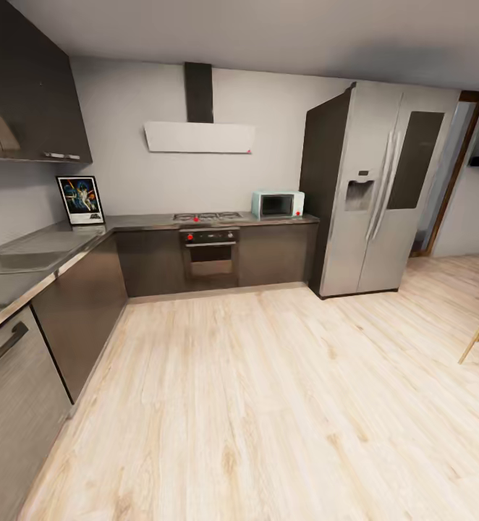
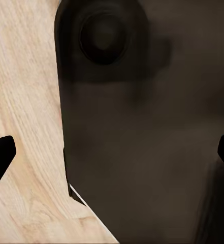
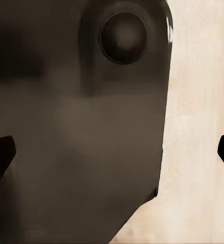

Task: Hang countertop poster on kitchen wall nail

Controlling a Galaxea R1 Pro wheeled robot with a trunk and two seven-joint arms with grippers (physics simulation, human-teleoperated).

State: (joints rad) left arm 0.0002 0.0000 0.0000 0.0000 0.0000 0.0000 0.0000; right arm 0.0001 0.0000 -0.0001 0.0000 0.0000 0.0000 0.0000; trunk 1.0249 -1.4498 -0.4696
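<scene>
In far left corner, head view: poster [image 1: 80,200] upright on kitchen countertop [image 1: 44,246], against wall, left of hob [image 1: 208,216]. L wrist view: left gripper [image 2: 112,155] tips wide apart, empty, over robot base [image 2: 142,127]. R wrist view: right gripper [image 3: 112,152] likewise wide, empty.

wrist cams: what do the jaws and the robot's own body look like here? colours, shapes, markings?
In each wrist view the fingertips are plain black wedges with pointed, angled ends, entering from both side edges. No markings or cables visible on them. Behind them sits a dark brown-black, smooth, rounded robot body part with a round recessed disc near one end, blurred. Arms themselves can't be made out.
</scene>
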